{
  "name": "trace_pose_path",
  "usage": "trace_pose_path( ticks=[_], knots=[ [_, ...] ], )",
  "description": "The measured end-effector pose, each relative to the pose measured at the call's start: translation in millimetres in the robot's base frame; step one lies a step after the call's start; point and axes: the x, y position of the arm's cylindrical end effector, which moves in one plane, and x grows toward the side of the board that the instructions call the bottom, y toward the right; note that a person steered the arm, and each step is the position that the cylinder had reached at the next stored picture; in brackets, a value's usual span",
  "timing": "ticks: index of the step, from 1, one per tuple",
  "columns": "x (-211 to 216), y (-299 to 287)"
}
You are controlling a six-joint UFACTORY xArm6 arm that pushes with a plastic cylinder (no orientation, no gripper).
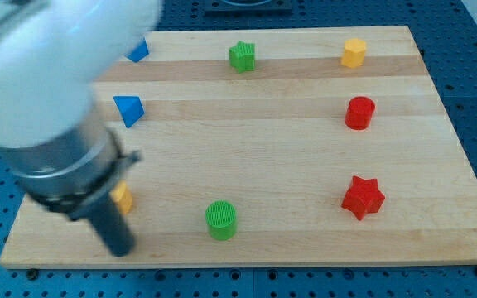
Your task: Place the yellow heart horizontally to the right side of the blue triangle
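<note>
Camera view is showing our tip (pixel 119 248), a bare rod clamping nothing, just below the half-hidden yellow heart (pixel 123 198) at lower left, so we are judging the approach step, needing next a push up toward the blue triangle (pixel 128 109).

My tip (pixel 119 247) rests at the board's (pixel 288 149) lower left, just below the partly hidden yellow block (pixel 123 198); blue triangle (pixel 128 109) above.
</note>
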Motion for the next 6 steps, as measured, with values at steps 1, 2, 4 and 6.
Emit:
trace_pose_path(
  ticks=[1, 2, 4, 6],
  knots=[
    [-20, -16],
    [-60, -4],
    [-85, 32],
    [-156, 61]
  ],
)
